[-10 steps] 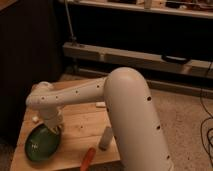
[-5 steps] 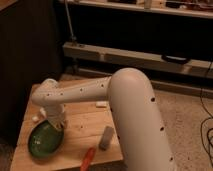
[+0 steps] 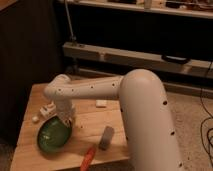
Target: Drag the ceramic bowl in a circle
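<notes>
The gripper (image 3: 67, 122) – its grasp impossible to tell – sat at the right rim of the shallow glossy green ceramic bowl (image 3: 52, 136) on the light wooden table (image 3: 30, 102) – near a grey block (image 3: 106, 137) and an orange-red stick (image 3: 88, 157).

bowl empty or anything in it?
Empty, as far as shows: the ceramic bowl has a bare glossy green inside. The gripper sits at its far-right rim and hides that edge.

Lab: equipment shelves (image 3: 150, 10), speckled floor (image 3: 192, 117)
</notes>
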Motion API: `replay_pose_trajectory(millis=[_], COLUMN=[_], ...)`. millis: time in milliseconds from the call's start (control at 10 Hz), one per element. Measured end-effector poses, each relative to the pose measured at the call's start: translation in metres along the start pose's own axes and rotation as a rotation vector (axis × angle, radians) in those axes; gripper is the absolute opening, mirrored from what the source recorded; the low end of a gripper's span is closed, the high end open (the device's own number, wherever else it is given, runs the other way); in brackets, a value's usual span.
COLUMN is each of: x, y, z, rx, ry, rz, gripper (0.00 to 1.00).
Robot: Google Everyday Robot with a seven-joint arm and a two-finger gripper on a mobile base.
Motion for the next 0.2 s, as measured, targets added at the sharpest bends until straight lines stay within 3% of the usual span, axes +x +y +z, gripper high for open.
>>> replay_pose_trajectory(millis=[200], x=[-0.0075], y=[-0.0026], z=[0.0018], rx=[-0.001], ry=[0.007], rz=[0.006], gripper=[0.0])
